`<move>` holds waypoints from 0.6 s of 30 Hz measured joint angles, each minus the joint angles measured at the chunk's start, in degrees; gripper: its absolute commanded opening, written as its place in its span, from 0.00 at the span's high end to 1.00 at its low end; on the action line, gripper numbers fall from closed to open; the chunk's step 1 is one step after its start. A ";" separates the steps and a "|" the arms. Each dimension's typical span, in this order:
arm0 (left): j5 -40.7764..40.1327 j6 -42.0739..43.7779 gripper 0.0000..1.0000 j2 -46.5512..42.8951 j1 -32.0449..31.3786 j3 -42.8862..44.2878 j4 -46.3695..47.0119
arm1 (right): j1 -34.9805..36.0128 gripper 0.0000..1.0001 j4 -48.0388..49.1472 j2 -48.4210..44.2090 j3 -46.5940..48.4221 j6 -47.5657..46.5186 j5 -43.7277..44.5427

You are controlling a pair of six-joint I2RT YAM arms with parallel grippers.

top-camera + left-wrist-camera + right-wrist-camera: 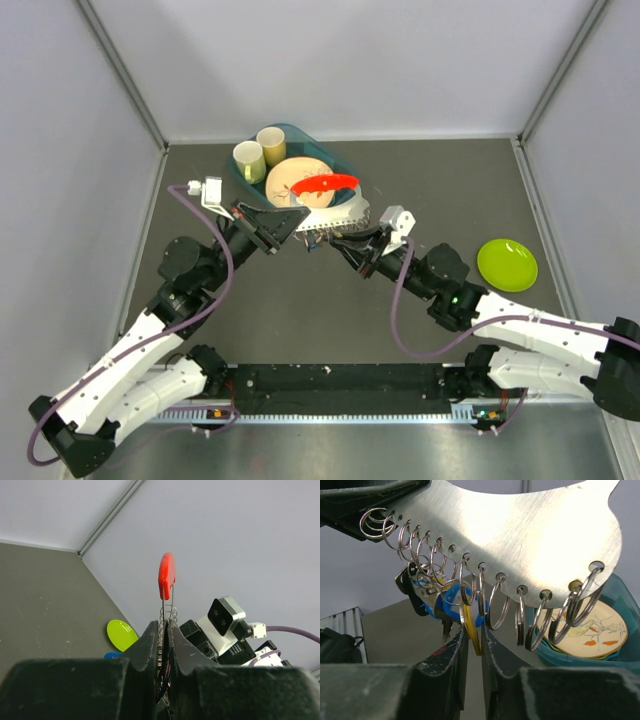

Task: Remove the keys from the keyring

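Note:
The keyring hangs in mid-air over the table's far middle: a red crescent clip (325, 184) above a silver curved plate (520, 535) that carries a row of several thin metal rings (495, 600). My left gripper (293, 222) is shut on its left end. In the left wrist view the fingertips (165, 622) pinch the plate edge-on, with the red clip (166, 575) standing above. The keys hang in a bunch from the rings: a blue-headed key (451, 605) and a yellow-headed key (473, 633). My right gripper (345, 241) reaches up from below, and its jaws (474, 630) are closed around the yellow head.
A teal bin (300, 130) behind the keyring holds two cups (248, 158) and a patterned plate (290, 180); its rim shows in the right wrist view (600, 655). A lime-green plate (507, 264) lies on the dark table at the right. Grey walls enclose the table.

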 measured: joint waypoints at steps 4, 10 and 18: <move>-0.02 -0.07 1.00 0.02 0.00 0.00 0.00 | 0.00 0.78 0.20 0.00 0.00 -0.02 0.42; -0.02 -0.87 1.00 0.02 0.00 -0.04 0.00 | 0.00 0.73 0.96 0.35 0.02 0.00 0.24; -0.35 -0.90 1.00 -0.17 0.00 -0.37 0.02 | 0.00 0.94 1.16 1.07 0.07 -0.28 -0.04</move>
